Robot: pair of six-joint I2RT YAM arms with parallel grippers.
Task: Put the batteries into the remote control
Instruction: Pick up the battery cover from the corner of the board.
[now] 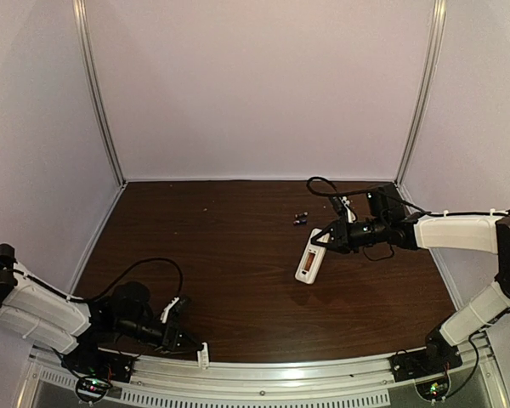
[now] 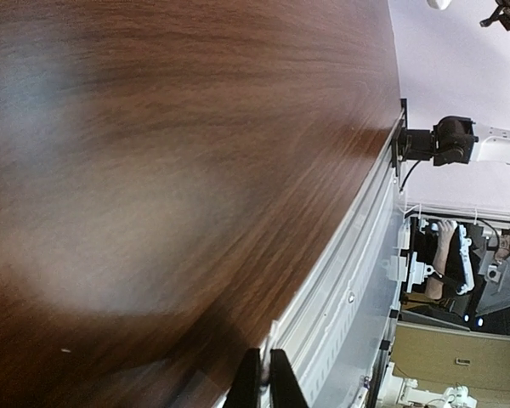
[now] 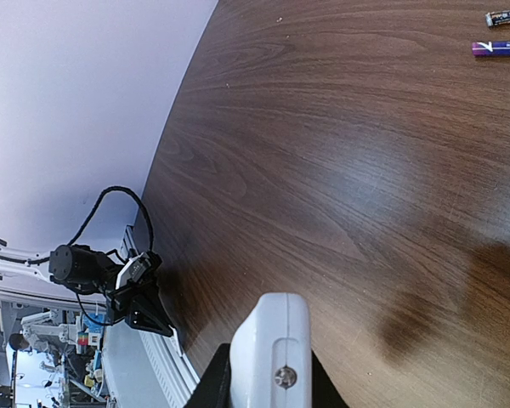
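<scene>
The white remote control (image 1: pixel 307 263) is right of the table's middle, one end lifted, and my right gripper (image 1: pixel 322 240) is shut on that end. In the right wrist view the remote control (image 3: pixel 272 340) fills the space between the black fingers (image 3: pixel 214 384); a screw shows on its end. Two batteries (image 1: pixel 300 218) lie side by side on the wood just beyond the remote, and appear in the right wrist view as a dark battery (image 3: pixel 506 17) and a purple battery (image 3: pixel 498 48). My left gripper (image 1: pixel 189 344) sits at the near edge, shut on a thin white flat piece (image 2: pixel 274 333) seen edge-on.
A silvery rail (image 1: pixel 263 370) runs along the table's near edge, right by the left gripper (image 2: pixel 265 378). Pale walls close in the back and both sides. A black cable loop (image 1: pixel 323 183) lies near the right arm at the back right.
</scene>
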